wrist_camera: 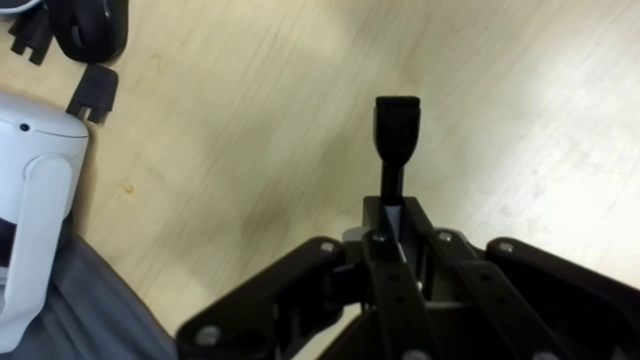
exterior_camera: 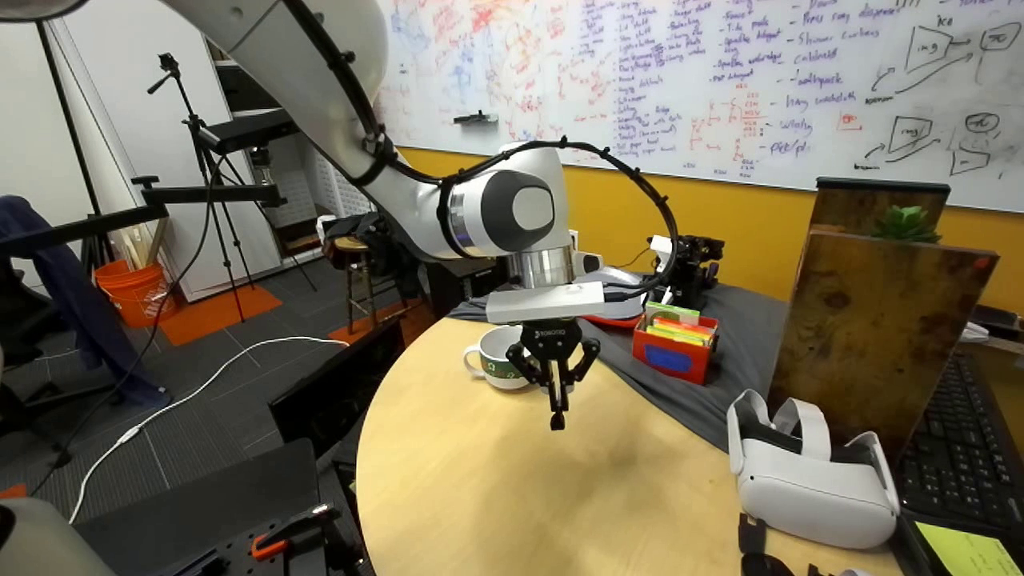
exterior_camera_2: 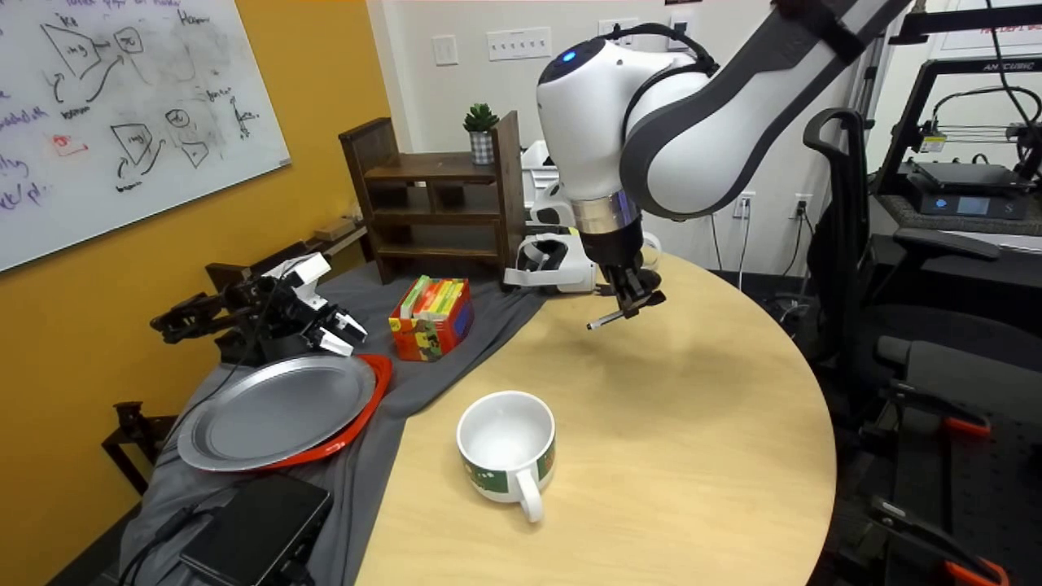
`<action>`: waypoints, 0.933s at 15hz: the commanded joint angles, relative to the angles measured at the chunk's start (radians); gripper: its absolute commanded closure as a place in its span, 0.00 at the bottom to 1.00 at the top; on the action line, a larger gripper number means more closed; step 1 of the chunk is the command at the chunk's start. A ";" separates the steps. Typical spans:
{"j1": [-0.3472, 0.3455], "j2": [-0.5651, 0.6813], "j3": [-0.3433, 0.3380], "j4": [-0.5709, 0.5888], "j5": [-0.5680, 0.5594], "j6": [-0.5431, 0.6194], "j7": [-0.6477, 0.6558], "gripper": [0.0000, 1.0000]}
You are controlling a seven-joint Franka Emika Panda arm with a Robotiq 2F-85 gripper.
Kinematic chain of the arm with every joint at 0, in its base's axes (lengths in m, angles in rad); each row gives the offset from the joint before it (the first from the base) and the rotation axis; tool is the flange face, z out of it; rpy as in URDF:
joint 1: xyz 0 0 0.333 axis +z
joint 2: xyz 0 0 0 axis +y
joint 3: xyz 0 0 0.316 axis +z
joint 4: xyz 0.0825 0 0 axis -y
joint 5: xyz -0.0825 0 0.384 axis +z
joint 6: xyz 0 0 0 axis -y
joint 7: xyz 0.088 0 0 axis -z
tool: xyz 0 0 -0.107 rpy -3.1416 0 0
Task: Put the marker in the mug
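My gripper (wrist_camera: 393, 220) is shut on the marker (wrist_camera: 398, 130), whose black end sticks out beyond the fingertips in the wrist view. In an exterior view the marker (exterior_camera_2: 604, 321) shows a light tip and lies roughly level across the gripper (exterior_camera_2: 632, 303), above the table. It also shows below the gripper (exterior_camera: 558, 396) as a dark end of the marker (exterior_camera: 558, 422). The white mug (exterior_camera_2: 498, 443) with a green band stands upright on the table, apart from the gripper. The mug (exterior_camera: 494, 362) is partly hidden behind the gripper; it is out of the wrist view.
A red box of cards (exterior_camera_2: 431, 319) and a grey plate on a red one (exterior_camera_2: 277, 411) stand on the dark cloth. A white headset (exterior_camera: 812, 480), a wooden shelf (exterior_camera: 876, 336) and a black mouse (wrist_camera: 90, 27) lie along one side of the round table (exterior_camera: 512, 496).
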 commanded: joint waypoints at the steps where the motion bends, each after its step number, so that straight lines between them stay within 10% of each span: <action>1: 0.018 -0.018 0.003 0.007 -0.070 -0.050 -0.007 0.97; 14: 0.088 0.021 0.070 0.148 -0.225 -0.285 -0.139 0.97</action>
